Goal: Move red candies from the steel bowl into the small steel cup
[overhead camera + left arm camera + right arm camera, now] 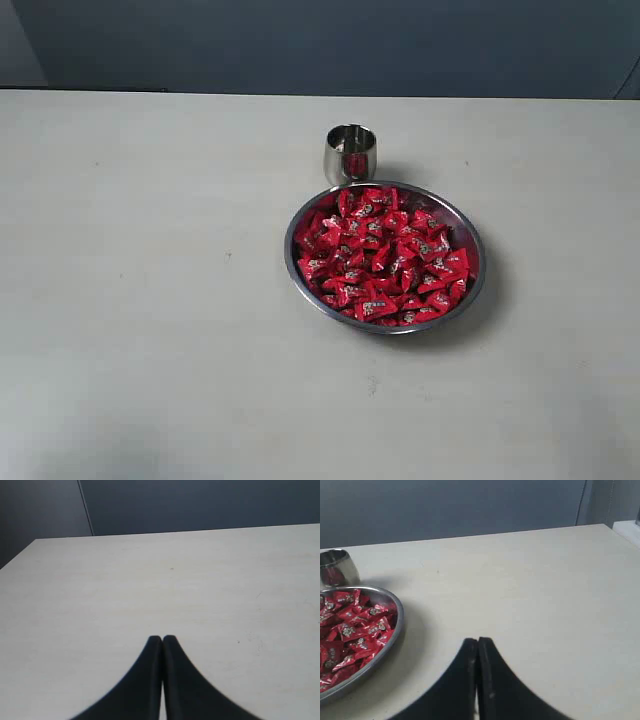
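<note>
A wide steel bowl [470, 290] sits right of the table's middle, heaped with red candies [385, 255]. Just behind it and touching its rim stands the small steel cup [350, 152], mirroring red in its side. In the right wrist view the steel bowl [395, 625], its red candies [355, 630] and the small steel cup [337, 567] show at one edge; my right gripper [478, 640] is shut, empty, over bare table beside the bowl. My left gripper [162, 638] is shut and empty over bare table; bowl and cup are out of its view. Neither gripper shows in the exterior view.
The pale table [150, 280] stretches wide on all sides of the bowl. A dark grey wall [320, 40] runs behind the table's far edge. The left wrist view shows the table's far corner [37, 541].
</note>
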You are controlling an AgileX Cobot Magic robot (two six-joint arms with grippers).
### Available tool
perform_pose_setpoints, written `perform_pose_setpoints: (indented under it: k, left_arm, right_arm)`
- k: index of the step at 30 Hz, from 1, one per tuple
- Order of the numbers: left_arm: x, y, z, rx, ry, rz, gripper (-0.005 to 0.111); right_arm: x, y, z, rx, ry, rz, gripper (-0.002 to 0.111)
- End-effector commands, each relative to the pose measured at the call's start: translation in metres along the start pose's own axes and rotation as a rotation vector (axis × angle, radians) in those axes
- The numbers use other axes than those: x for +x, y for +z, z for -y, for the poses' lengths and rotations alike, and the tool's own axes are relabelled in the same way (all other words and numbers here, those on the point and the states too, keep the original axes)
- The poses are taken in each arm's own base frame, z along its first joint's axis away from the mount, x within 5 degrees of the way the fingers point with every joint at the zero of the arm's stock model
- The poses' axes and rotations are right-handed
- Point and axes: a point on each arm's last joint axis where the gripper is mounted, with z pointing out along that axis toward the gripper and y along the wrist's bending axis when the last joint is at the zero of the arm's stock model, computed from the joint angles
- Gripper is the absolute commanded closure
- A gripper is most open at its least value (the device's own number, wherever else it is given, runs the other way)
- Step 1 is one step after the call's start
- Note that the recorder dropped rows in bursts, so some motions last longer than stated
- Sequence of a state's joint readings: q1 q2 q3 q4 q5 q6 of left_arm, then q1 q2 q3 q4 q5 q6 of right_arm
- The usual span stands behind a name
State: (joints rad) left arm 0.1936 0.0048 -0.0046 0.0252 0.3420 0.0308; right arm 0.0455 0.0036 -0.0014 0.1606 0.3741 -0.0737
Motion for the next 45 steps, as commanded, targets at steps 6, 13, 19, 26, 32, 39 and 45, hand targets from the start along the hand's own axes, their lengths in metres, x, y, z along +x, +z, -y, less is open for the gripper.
perform_pose_setpoints:
  k: [6,13,19,26,32,39,45]
  left_arm:
    - [0.001,0.0,0.0,0.005,0.002,0.008,0.106]
    - [0.001,0.0,0.0,0.005,0.002,0.008,0.106]
    - [0.001,0.0,0.0,0.005,0.002,0.008,0.106]
    - [0.001,0.0,0.0,0.005,0.002,0.008,0.106]
    - [0.001,0.0,0.0,0.005,0.002,0.008,0.106]
    - [0.001,0.0,0.0,0.005,0.002,0.008,0.106]
    - [0.001,0.0,0.0,0.005,0.002,0.008,0.106]
  right_arm:
    - [-0.001,0.0,0.0,0.004,0.004,0.013,0.109]
    - [-0.001,0.0,0.0,0.004,0.004,0.013,0.109]
    - [-0.001,0.0,0.0,0.004,0.006,0.017,0.109]
    - [-0.014,-0.001,-0.001,-0.025,0.131,0.155,0.109]
    - [-0.022,-0.003,0.0,-0.012,0.135,0.247,0.109]
    - [-0.028,-0.005,0.002,-0.001,0.134,0.322,0.109]
    - [-0.045,-0.013,0.006,0.029,0.139,0.531,0.109]
